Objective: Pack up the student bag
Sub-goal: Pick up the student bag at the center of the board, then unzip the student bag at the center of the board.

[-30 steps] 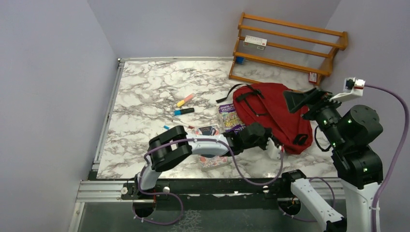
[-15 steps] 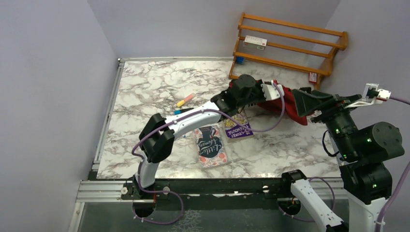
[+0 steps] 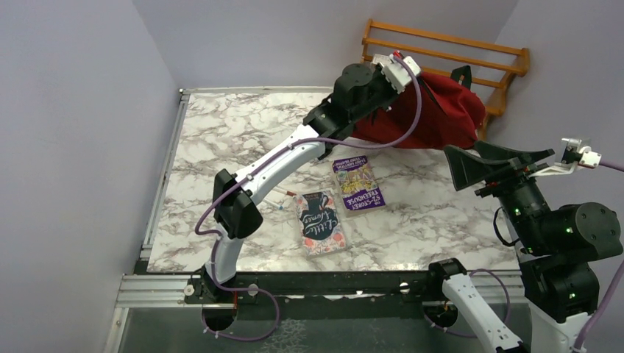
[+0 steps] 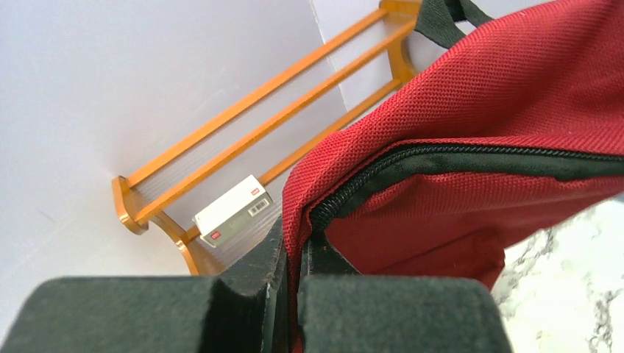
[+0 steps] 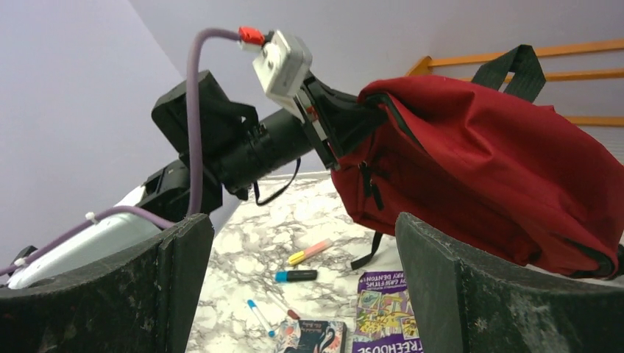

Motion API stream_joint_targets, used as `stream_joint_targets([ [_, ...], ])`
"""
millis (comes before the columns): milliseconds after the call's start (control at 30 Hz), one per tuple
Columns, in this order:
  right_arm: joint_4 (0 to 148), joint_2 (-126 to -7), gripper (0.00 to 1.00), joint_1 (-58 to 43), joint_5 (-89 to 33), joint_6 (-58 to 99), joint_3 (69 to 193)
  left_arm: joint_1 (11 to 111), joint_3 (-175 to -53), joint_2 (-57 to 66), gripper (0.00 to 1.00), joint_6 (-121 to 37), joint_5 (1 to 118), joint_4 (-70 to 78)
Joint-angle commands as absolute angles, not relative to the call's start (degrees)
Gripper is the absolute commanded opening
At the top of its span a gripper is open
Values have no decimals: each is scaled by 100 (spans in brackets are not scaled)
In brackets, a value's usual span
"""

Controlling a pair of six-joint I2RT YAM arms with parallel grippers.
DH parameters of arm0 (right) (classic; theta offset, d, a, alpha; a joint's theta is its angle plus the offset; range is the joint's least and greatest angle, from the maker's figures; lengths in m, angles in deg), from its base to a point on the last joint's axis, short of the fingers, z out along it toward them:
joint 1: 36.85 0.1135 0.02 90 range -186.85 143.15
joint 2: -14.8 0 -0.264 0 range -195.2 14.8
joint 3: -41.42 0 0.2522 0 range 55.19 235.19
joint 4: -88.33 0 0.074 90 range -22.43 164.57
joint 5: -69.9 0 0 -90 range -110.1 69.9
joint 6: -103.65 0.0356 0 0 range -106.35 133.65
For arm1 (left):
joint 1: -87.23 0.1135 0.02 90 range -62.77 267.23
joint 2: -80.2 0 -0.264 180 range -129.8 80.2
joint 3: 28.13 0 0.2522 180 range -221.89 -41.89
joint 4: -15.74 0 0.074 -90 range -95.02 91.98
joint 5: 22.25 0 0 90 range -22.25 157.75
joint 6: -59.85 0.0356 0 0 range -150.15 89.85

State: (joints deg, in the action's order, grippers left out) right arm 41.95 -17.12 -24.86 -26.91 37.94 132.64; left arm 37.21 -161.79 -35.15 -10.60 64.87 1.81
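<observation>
From above, the student bag (image 3: 434, 110), a large dark-red woven-fabric backpack with black straps, hangs over the far right corner of the white, grey-veined marble surface (image 3: 221, 140), just in front of a slatted orange wooden rack (image 3: 449, 40). The left gripper (image 3: 377, 94) holds the bag at its upper-left edge. The right gripper (image 3: 491, 159) waits near the right edge with its fingers apart and nothing between them. A glossy purple paperback (image 3: 358, 185) and a dark floral notebook (image 3: 321, 220) lie flat near the middle of the surface. In the left wrist view the two black padded fingers are pressed together on a thin fold of coarse red cloth beside the black toothed zipper (image 4: 441, 158). A small white box (image 4: 232, 209) rests on the rack behind. That pinch is narrow, so I judge the bag's own weight could drag the cloth out and drop it, or a swing could knock the rack. The right wrist view shows the soft body sagging in folds, and a black webbing loop (image 5: 519, 66) stands up at the top. A yellow-and-pink highlighter (image 5: 309, 252) and a blue one (image 5: 294, 276) lie beneath it. The limp mouth may fall shut, and the right gripper could then snag a strap instead of the zipper edge.
</observation>
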Motion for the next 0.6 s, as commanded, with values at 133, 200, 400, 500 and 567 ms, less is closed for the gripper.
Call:
stream_joint_targets([
  [133,4458,-1583,99,-2516,-3247,3597,13034,3994,-17384,-3251,0,-2231,6659,-210],
  [200,4450,-1595,99,-2516,-3327,3597,12983,4101,-17546,-3177,0,-2551,6689,-596],
  [400,4328,-1791,97,-2516,-3725,3568,12903,4506,-18018,-3037,0,-3436,6512,-2005],
  [500,4196,-2020,96,-2516,-4063,3444,12922,4710,-17747,-2768,0,-3812,6233,-2378],
  [567,4068,-2195,96,-2516,-4304,3357,12931,4853,-17575,-2627,0,-4030,6028,-2603],
])
